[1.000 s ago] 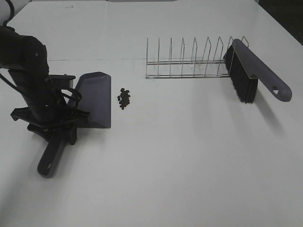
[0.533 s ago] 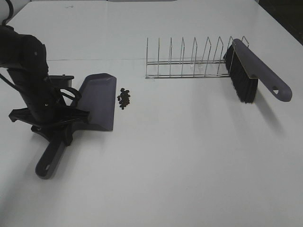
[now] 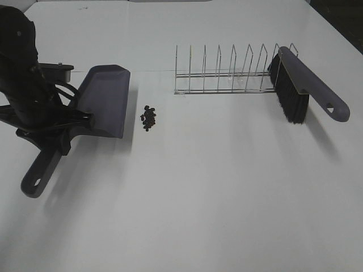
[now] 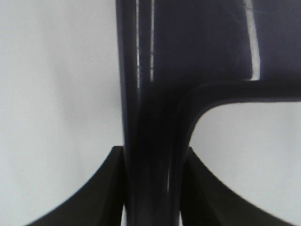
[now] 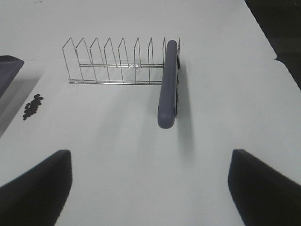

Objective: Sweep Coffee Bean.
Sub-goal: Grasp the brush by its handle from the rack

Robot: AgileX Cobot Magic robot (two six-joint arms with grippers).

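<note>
The coffee beans (image 3: pixel 149 118) lie in a small dark pile on the white table (image 3: pixel 215 187), also seen in the right wrist view (image 5: pixel 32 107). My left gripper (image 3: pixel 54 133) is shut on the handle of the grey-purple dustpan (image 3: pixel 103 101) and holds it off the table, its lip to the left of the beans. In the left wrist view the fingers (image 4: pixel 101 190) clamp the dustpan handle (image 4: pixel 150 141). The brush (image 3: pixel 300 85) rests in the wire rack's right end, bristles down. My right gripper (image 5: pixel 150 188) is open and empty, short of the brush (image 5: pixel 168 84).
A wire rack (image 3: pixel 227 73) with several upright dividers stands behind and to the right of the beans; it also shows in the right wrist view (image 5: pixel 113 61). The table's dark far-right edge (image 3: pixel 340 22) is near the brush. The right arm is outside the exterior view.
My left arm has lifted the dustpan and moved it left and back, away from the beans. The beans, brush and rack have not moved.
</note>
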